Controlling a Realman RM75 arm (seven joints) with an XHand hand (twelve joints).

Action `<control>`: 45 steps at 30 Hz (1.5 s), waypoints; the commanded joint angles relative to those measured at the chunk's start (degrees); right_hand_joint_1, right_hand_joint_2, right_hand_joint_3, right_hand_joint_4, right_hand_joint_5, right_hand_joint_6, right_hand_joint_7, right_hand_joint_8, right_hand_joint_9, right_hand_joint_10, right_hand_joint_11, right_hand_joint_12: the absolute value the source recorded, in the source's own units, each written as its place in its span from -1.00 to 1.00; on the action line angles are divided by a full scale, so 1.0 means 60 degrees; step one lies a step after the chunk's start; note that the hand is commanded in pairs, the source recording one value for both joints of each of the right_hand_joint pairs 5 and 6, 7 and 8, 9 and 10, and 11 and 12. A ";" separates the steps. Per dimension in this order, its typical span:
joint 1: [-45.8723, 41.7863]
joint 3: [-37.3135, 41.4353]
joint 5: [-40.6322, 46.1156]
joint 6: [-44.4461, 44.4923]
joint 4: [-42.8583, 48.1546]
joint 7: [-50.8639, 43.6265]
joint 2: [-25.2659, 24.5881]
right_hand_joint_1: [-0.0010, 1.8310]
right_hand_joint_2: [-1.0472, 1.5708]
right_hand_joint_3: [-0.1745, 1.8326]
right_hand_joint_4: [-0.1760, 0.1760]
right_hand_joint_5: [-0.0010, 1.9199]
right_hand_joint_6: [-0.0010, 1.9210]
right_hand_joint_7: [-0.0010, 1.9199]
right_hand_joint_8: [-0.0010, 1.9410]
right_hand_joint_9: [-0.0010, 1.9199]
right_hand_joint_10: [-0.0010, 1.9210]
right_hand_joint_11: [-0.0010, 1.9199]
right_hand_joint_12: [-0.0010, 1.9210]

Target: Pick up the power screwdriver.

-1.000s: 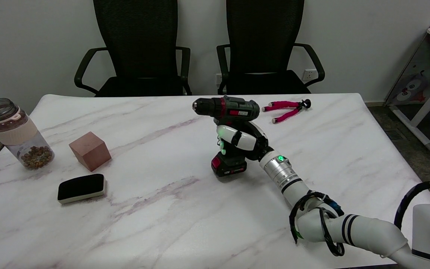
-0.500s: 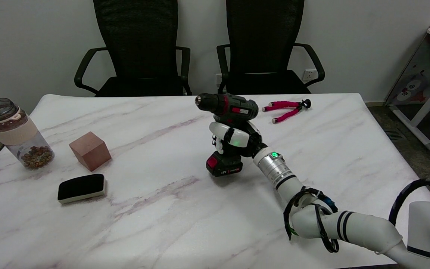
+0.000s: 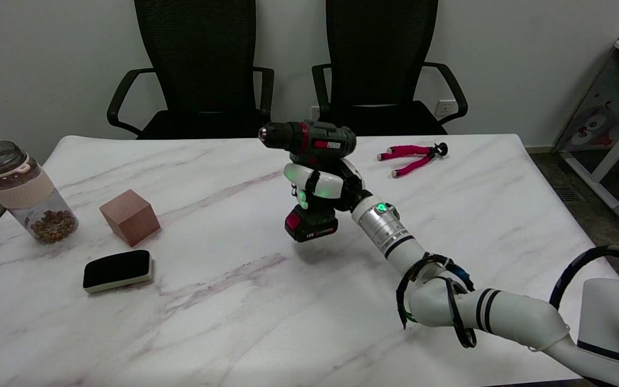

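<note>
The power screwdriver [image 3: 309, 142] is dark green and black with a red collar and a red-and-black battery pack at its foot. It hangs above the marble table [image 3: 234, 301], upright, its chuck pointing left. My right hand [image 3: 323, 185] grips its handle between the body and the battery, fingers wrapped around it. A shadow lies on the tabletop under the battery. The right arm reaches in from the lower right.
A jar [image 3: 22, 191] with brown pellets stands at the left edge. Beside it sit a reddish-brown cube [image 3: 129, 216] and a black eraser pad [image 3: 117, 270]. A pink-legged mini tripod [image 3: 411, 157] lies at the back right. Two black office chairs [image 3: 202, 70] stand behind the table.
My right hand has lifted the screwdriver off the table and carried it up and to the left. The battery foot no longer touches the surface.
</note>
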 commanded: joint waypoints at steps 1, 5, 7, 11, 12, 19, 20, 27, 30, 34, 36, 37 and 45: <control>0.0987 0.0516 0.0040 -0.0306 -0.0685 -0.1655 0.0112 -0.02 0.71 0.13 1.00 1.00 1.00 1.00 0.98 1.00 1.00 1.00 1.00; 0.1335 0.0706 0.0040 -0.0317 -0.0685 -0.1854 0.0136 -0.02 0.73 0.14 1.00 1.00 1.00 1.00 0.98 1.00 1.00 1.00 1.00; 0.1478 0.0774 0.0040 -0.0320 -0.0710 -0.1855 0.0178 -0.02 0.74 0.14 1.00 1.00 1.00 1.00 0.98 1.00 1.00 1.00 1.00; 0.1805 0.0889 0.0040 -0.0335 -0.0859 -0.2065 0.0323 -0.02 0.75 0.15 1.00 1.00 1.00 1.00 0.98 1.00 1.00 1.00 1.00; 0.1851 0.0912 0.0040 -0.0346 -0.0896 -0.2155 0.0353 -0.02 0.75 0.15 1.00 1.00 1.00 1.00 0.98 1.00 1.00 1.00 1.00; 0.2155 0.1349 0.0055 -0.0636 -0.1066 -0.2647 0.0405 -0.02 0.74 0.15 1.00 1.00 1.00 1.00 0.98 1.00 1.00 1.00 1.00; 0.2188 0.1399 0.0055 -0.0666 -0.1066 -0.2679 0.0405 -0.02 0.75 0.15 1.00 1.00 1.00 1.00 0.98 1.00 1.00 1.00 1.00; 0.2453 0.1552 0.0055 -0.0913 -0.1116 -0.2822 0.0405 -0.02 0.74 0.15 1.00 1.00 1.00 1.00 0.98 1.00 1.00 1.00 1.00; 0.2562 0.1601 0.0055 -0.1058 -0.1139 -0.2822 0.0380 -0.02 0.74 0.16 1.00 1.00 1.00 1.00 0.98 1.00 1.00 1.00 1.00; 0.2622 0.1594 0.0055 -0.1155 -0.1169 -0.2822 0.0340 -0.02 0.74 0.17 1.00 1.00 1.00 1.00 0.98 1.00 1.00 1.00 1.00; 0.2602 0.1520 0.0065 -0.1170 -0.1169 -0.2822 0.0307 -0.02 0.73 0.18 1.00 1.00 1.00 1.00 0.98 1.00 1.00 1.00 1.00; 0.2594 0.1493 0.0090 -0.1170 -0.1158 -0.2822 0.0303 -0.02 0.73 0.19 1.00 1.00 1.00 1.00 0.98 1.00 1.00 1.00 1.00; 0.2218 0.1302 0.1167 -0.1162 -0.1445 -0.3725 0.0112 -0.03 0.71 0.23 1.00 1.00 1.00 1.00 0.98 1.00 1.00 1.00 1.00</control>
